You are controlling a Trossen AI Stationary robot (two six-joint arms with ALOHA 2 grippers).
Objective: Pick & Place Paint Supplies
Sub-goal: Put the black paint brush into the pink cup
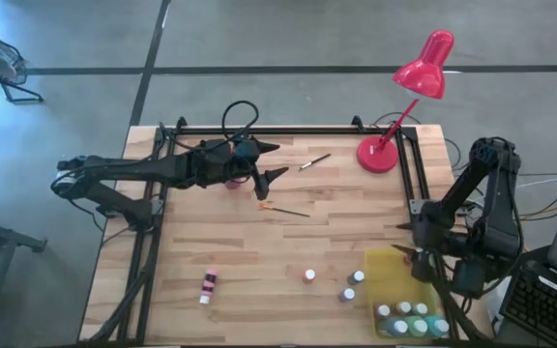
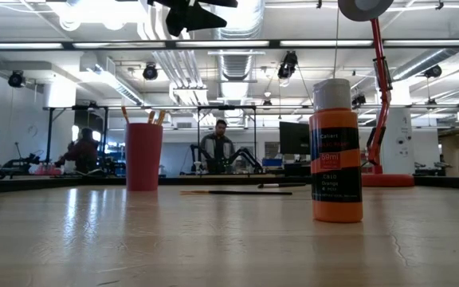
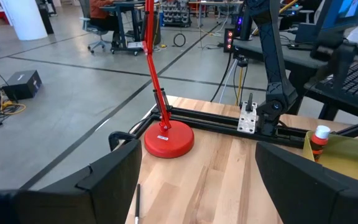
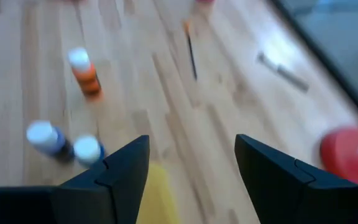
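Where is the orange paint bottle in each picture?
High view: orange paint bottle stands alone, low centre.
Low view: big, right of centre.
Left wrist view: at the yellow tray's corner.
Right wrist view: upper left.
Shared landmark: red lamp.

Right wrist view motion-blurred: paintbrush point(image 4: 191, 46) soft, red lamp base point(image 4: 352, 149) edge-cropped; bottles in yellow tray point(image 1: 387, 266) out of view.

Bright overhead ceiling glare; blurred right wrist view.
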